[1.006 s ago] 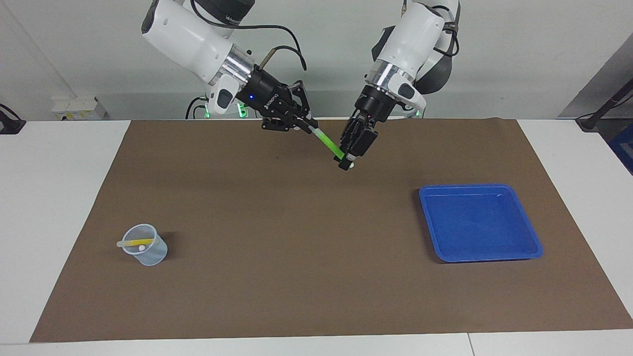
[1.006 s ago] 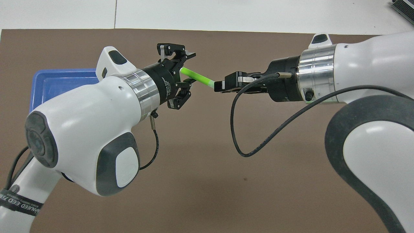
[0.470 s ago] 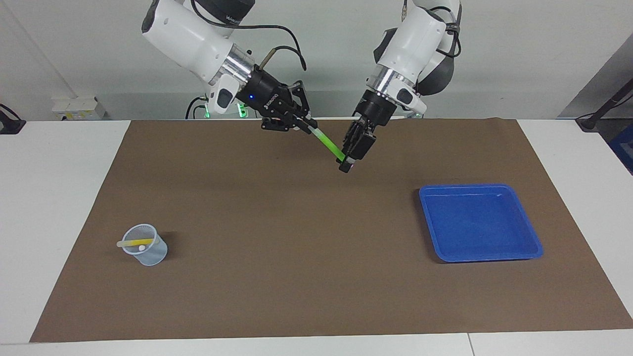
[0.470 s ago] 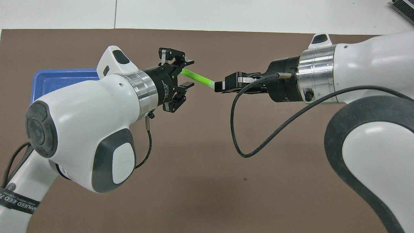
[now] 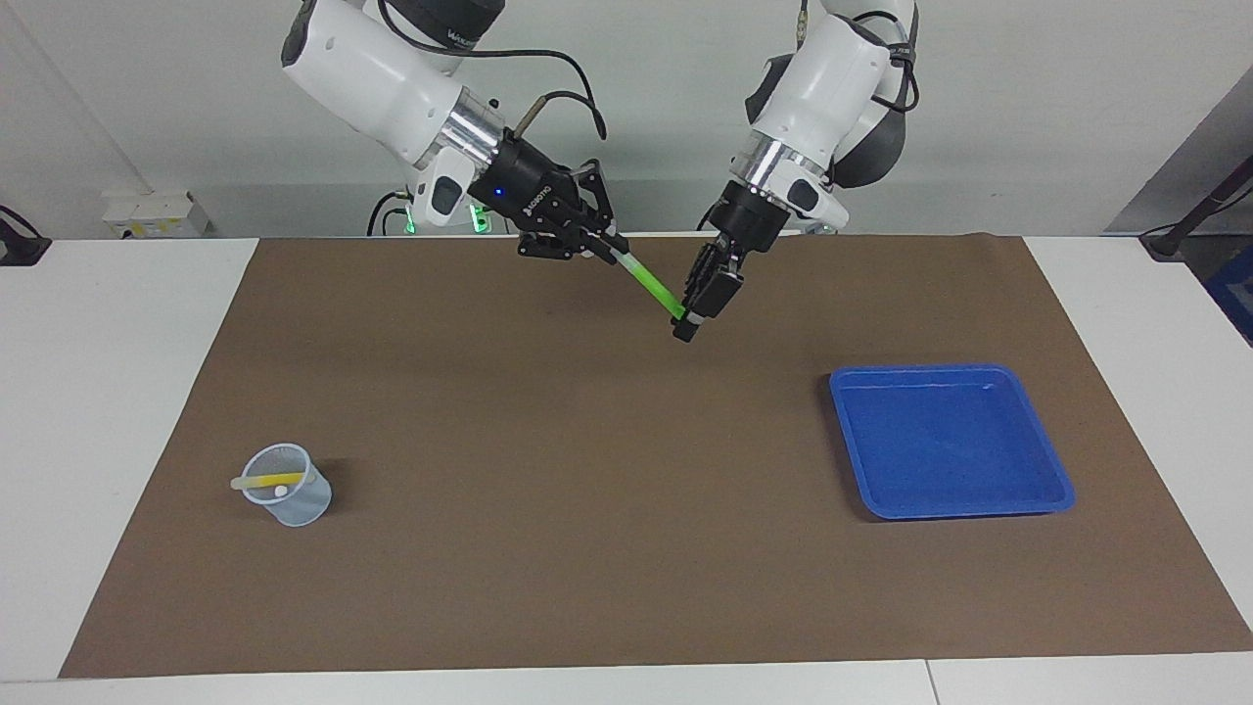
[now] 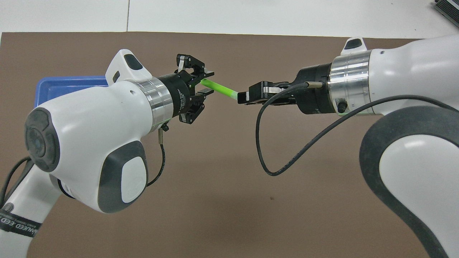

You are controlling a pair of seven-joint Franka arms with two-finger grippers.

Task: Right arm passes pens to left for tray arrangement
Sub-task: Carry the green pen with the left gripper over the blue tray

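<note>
The green pen (image 5: 651, 287) hangs in mid-air over the brown mat (image 5: 548, 490), at ten o'clock from the blue tray (image 5: 1062, 480), in mid-handover. The right gripper (image 5: 609, 245) clamps its upper end; the left gripper (image 5: 688, 321) brackets the lower end, though a firm grip cannot be confirmed. Judgement: next, the left must secure its hold before the right lets go.

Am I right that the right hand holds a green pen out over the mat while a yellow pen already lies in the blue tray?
Not quite: the facing view shows the yellow pen in the small cup; nothing lies in the blue tray. The right hand does hold the green pen.

Robotics lab setup
Two white arms are working over a brown mat (image 5: 587, 490) covering a white worktop (image 5: 117, 392), bare wall looming above.
</note>
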